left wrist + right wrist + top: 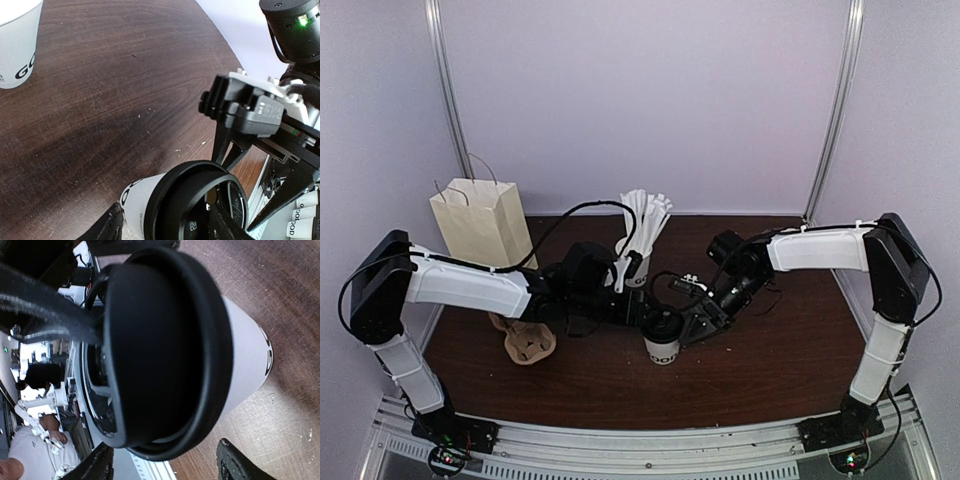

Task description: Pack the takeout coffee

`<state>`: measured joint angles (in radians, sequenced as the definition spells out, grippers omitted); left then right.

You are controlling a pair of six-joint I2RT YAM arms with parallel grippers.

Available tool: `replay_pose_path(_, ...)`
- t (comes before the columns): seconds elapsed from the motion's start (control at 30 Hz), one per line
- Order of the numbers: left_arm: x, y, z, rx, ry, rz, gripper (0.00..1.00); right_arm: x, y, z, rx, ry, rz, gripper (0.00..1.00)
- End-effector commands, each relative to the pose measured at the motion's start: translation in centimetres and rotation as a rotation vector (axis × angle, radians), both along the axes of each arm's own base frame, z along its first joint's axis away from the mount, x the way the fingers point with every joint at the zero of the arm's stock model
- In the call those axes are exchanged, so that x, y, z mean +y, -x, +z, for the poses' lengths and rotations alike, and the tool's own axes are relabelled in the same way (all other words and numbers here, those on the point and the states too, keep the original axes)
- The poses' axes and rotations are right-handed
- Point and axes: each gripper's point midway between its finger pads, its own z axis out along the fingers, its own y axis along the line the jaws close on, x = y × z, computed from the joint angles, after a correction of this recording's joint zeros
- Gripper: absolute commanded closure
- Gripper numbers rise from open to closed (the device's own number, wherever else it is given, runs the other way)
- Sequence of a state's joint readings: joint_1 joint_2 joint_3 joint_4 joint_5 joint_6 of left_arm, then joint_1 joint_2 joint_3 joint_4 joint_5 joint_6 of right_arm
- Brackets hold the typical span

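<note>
The takeout coffee cup [663, 352] stands on the dark table, white with dark letters, and the black lid [662, 322] sits on its rim. My left gripper [638, 315] reaches it from the left and my right gripper [688, 322] from the right. In the left wrist view the cup [136, 200] and lid [190, 195] lie between the open fingers of my left gripper [167, 227]; one finger [225, 222] overlaps the lid top. In the right wrist view the lid [160, 340] and cup [245, 365] fill the frame above my open, empty right gripper [165, 467].
A second white cup [638, 268] with tall white sticks stands just behind and also shows in the left wrist view [15, 45]. A cream paper bag [480, 222] stands at the back left. A brown pulp tray [528, 345] lies under my left arm.
</note>
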<state>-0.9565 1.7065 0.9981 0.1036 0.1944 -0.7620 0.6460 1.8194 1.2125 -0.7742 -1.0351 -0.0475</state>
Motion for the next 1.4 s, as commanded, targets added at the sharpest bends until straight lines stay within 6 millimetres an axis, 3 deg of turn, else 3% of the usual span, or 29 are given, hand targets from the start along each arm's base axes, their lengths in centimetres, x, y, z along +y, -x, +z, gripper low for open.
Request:
replay_pose_path(0.0,0.5,0.3,-1.7,0.045,-0.022,0.032,0.42,0.9,-0.5,0.6,-0.005,-0.02,0.002,0.24)
replay_pose_path(0.7,0.1,0.9,-2.7,0.131,0.015,0.085,0.45,1.2,-1.6,-0.8,-0.034,0.042,-0.051,0.2)
replay_pose_path(1.03,0.5,1.1,-3.5,0.142,-0.009,0.098,0.46,-0.2,-2.2,-4.2,-0.053,0.183,-0.073,0.21)
replay_pose_path(1.27,1.5,1.4,-5.2,0.165,-0.049,0.124,0.46,-3.6,-3.0,-8.7,-0.06,0.404,-0.107,0.23)
replay_pose_path(1.37,1.7,1.4,-5.5,0.17,-0.052,0.126,0.46,-2.5,-3.1,-7.3,-0.047,0.325,-0.089,0.24)
